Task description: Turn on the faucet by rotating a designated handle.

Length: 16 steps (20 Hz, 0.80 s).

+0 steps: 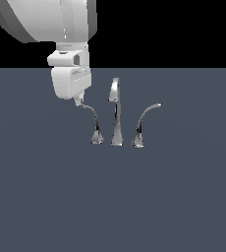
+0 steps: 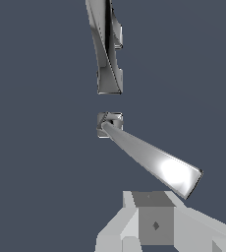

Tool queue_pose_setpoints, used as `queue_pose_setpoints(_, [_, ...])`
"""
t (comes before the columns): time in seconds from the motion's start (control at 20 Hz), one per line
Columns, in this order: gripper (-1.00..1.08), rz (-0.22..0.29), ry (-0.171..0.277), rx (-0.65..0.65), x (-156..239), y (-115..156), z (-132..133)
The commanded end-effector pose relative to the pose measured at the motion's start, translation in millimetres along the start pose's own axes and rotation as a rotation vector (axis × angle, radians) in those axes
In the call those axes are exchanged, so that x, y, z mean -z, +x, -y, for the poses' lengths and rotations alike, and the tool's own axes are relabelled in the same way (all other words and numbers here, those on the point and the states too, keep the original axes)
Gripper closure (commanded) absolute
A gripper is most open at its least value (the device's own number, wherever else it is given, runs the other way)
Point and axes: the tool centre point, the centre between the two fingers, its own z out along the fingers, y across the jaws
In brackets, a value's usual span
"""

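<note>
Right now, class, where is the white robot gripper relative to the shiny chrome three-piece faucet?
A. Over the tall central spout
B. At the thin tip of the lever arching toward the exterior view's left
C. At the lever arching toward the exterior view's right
B: the gripper sits at the tip of the left-arching handle, away from the spout and the other lever.

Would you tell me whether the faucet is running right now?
Cannot tell for certain: no water shows at the spout in either view, and the gripper sits at the handle tip.

The white arm (image 1: 46, 19) reaches down from the frame's upper left, its gripper (image 1: 77, 102) pointing downward, finger spacing unclear.
</note>
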Motion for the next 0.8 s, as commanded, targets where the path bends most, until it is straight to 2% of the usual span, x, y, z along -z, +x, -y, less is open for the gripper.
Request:
queue_pose_setpoints(0.0, [1.08, 0.000, 0.000, 0.000, 0, 0, 0])
queue_pose_setpoints(0.75, [1.08, -0.009, -0.028, 0.003, -8, 46, -31])
